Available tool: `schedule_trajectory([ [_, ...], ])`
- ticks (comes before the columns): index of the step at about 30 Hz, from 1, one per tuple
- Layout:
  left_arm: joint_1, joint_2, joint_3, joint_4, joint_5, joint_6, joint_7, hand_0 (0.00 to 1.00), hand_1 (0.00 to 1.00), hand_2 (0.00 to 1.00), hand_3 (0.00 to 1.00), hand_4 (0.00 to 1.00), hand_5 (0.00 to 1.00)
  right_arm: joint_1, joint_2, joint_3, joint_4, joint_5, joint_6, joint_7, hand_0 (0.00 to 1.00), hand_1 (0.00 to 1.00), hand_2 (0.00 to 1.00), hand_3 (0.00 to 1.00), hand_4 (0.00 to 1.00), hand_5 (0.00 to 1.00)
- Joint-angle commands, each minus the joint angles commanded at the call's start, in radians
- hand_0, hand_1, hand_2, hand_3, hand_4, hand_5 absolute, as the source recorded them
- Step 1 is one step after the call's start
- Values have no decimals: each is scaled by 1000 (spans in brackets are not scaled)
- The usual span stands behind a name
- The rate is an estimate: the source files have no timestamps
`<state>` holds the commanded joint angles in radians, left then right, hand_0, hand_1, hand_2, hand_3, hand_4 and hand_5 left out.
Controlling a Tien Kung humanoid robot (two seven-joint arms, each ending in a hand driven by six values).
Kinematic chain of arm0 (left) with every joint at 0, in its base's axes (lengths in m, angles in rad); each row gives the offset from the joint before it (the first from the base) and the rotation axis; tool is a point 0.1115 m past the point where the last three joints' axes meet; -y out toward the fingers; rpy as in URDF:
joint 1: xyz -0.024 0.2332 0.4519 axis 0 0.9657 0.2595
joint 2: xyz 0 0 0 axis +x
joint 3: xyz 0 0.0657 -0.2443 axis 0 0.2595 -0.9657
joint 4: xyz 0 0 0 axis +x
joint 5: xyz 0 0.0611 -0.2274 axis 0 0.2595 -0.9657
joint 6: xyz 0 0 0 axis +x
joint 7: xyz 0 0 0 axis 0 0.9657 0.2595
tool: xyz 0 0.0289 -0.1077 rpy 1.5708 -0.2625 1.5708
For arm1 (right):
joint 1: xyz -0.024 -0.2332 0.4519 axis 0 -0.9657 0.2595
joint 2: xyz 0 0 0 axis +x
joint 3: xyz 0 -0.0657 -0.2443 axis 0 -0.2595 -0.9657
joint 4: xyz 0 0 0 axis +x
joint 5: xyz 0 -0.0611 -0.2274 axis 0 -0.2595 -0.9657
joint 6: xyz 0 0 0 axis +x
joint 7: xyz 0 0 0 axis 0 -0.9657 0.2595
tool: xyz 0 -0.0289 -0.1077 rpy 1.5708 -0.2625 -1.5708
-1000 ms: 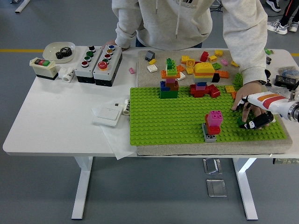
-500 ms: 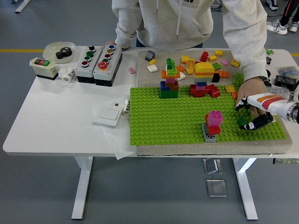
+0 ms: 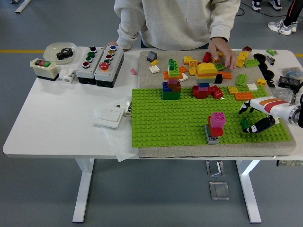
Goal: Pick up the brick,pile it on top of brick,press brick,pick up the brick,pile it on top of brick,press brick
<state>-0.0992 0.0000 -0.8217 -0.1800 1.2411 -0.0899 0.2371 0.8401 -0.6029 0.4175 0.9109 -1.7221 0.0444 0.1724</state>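
green brick [image 3: 245,124] at right hand [image 3: 253,119]

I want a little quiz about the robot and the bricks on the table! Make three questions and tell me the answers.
1. True or false: the right robot hand is over the green baseplate.
2. What colour is the top brick of the small stack near the baseplate's front edge?
A) pink B) yellow C) blue
3. Fill in: the person's hand rests among the loose bricks at the table's ____ side.

Key: 1 true. 2 A. 3 far.
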Motion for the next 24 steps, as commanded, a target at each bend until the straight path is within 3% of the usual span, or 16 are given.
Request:
schedule_trajectory([
  [24,-13,7,18,0,-22,3,3,787,699,599,533,524,510,0,25,9,-51,3,0,0,694,684,746,719,888,380],
])
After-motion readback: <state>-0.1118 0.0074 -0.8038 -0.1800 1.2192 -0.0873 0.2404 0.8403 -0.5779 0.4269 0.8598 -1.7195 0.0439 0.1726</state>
